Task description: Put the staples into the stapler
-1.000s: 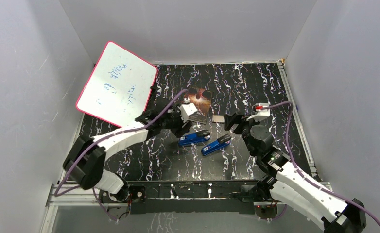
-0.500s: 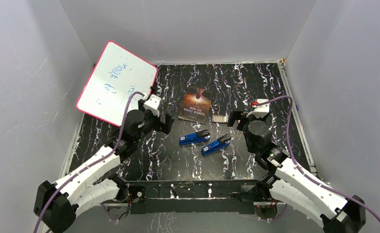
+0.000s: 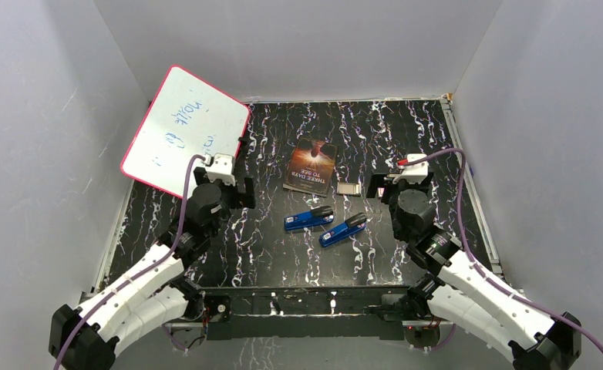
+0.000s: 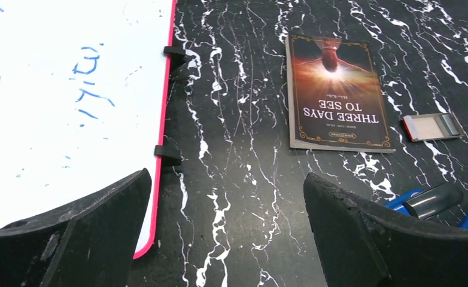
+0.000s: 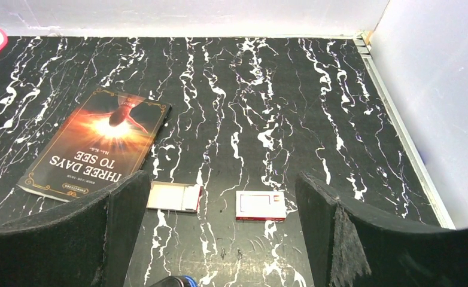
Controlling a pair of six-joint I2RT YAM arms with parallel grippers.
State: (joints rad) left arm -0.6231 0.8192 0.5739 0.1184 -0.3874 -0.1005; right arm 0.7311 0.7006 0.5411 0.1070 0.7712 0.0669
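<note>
Left gripper (image 4: 225, 179): wide apart, empty, left of the dark paperback book (image 3: 311, 166).
Right gripper (image 5: 221, 179): apart, empty, right of it.
Staples (image 4: 449, 124): grey strip (hardly visible) in small open tray (image 4: 426, 127) beside book.

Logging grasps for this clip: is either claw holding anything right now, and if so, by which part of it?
Nothing is held. The left claw and the right claw both stand wide open with nothing between their fingers.
</note>
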